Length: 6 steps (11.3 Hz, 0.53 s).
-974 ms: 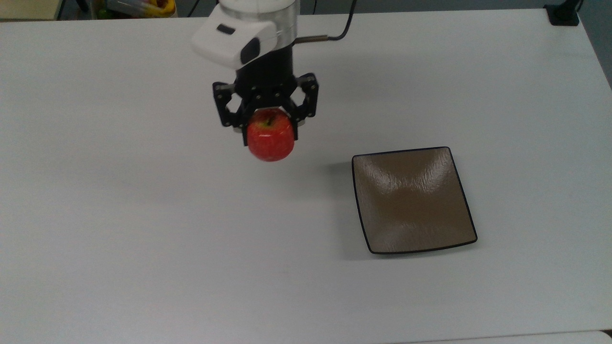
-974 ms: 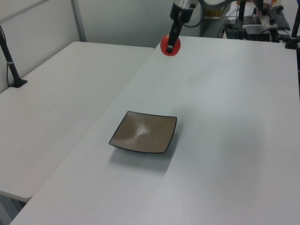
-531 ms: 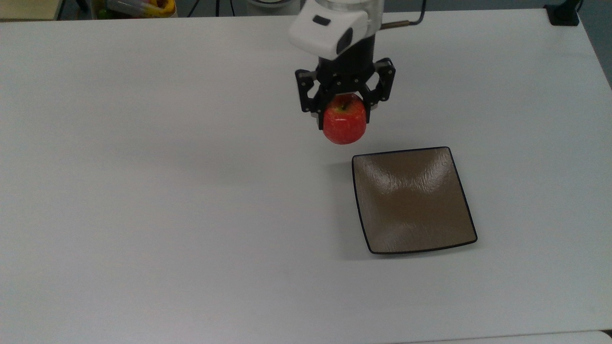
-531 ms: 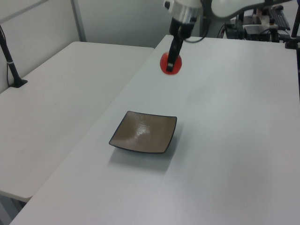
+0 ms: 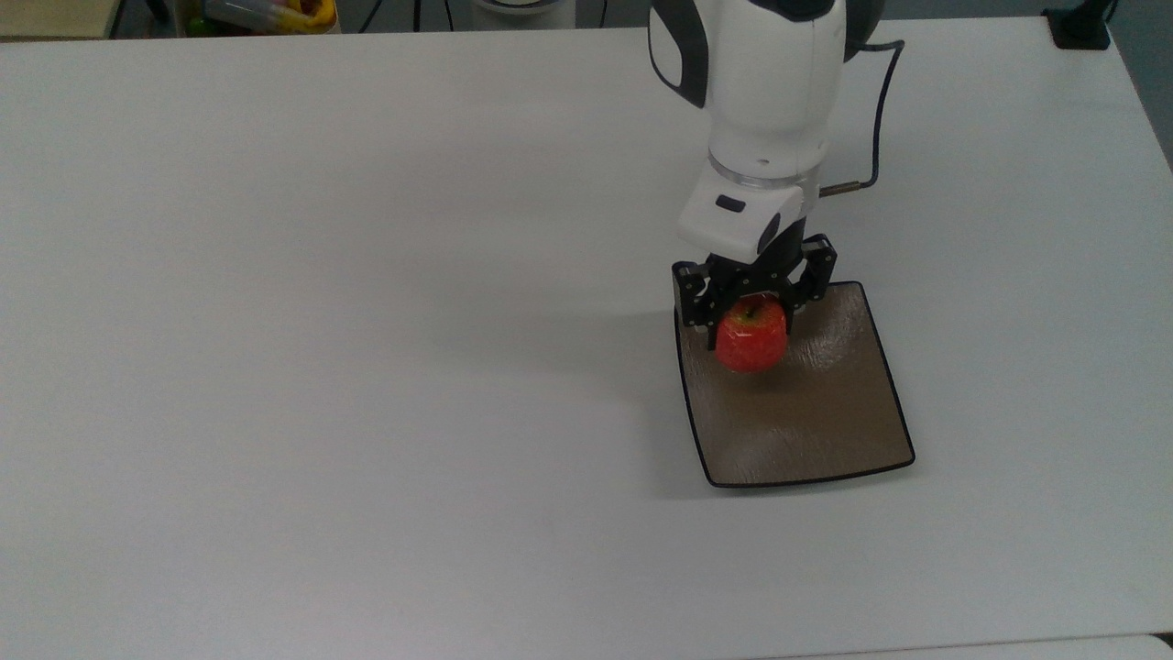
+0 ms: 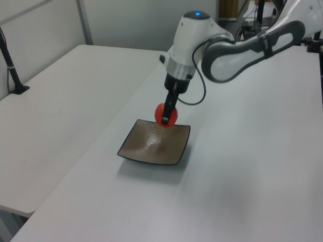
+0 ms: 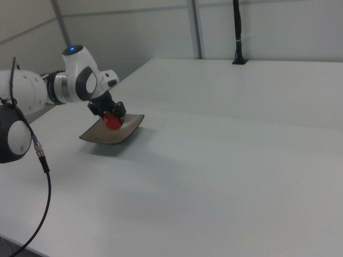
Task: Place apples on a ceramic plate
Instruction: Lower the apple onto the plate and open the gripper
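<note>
A small red apple with a yellow-green patch at its stem is held in my gripper, whose black fingers are shut on its sides. It hangs over the far part of the square brown ceramic plate on the white table. In the left view the apple sits just above the plate's far edge, still off its surface, with the gripper pointing down from the white arm. In the right view the apple hovers low over the plate, held by the gripper.
The white table spreads wide on the top view's left. A black cable loops off the wrist. A black post base stands at the far right corner. A second table adjoins on the left view's left.
The arm has carried the apple toward the top view's right and nearer, and down, from beside the plate's far left corner to over the plate. The grip is unchanged.
</note>
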Motion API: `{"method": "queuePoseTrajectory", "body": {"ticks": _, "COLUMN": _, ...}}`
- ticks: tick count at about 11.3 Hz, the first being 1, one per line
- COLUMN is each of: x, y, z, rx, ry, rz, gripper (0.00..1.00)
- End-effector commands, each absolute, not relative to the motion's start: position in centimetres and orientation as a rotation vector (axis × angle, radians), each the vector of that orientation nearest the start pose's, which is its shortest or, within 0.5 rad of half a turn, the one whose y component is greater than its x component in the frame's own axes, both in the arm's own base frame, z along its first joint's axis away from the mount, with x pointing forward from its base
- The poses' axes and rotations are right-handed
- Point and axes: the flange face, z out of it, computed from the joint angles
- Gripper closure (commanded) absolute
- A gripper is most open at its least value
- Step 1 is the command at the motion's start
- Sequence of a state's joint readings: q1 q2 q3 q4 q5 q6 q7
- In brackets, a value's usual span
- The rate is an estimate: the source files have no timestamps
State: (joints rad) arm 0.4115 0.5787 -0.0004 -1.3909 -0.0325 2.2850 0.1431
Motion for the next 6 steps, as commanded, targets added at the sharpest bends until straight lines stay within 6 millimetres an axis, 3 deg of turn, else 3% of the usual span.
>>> {"method": "queuePoseTrajectory", "body": {"ticks": 1, "x": 69.2, "y": 32.1, "z": 36.5, "rx": -3.006, "ry": -0.449, "rz": -0.519, "gripper": 0.81}}
{"method": "queuePoseTrajectory", "body": {"ticks": 4, "x": 69.5, "y": 33.6, "z": 33.6, "rx": -2.96, "ry": -0.471, "rz": -0.602, "gripper": 0.8}}
{"method": "queuePoseTrajectory", "body": {"ticks": 5, "x": 69.6, "y": 33.9, "z": 33.1, "rx": -2.947, "ry": -0.474, "rz": -0.62, "gripper": 0.76}}
{"method": "queuePoseTrajectory", "body": {"ticks": 6, "x": 69.5, "y": 34.0, "z": 32.9, "rx": -2.945, "ry": -0.476, "rz": -0.622, "gripper": 0.64}}
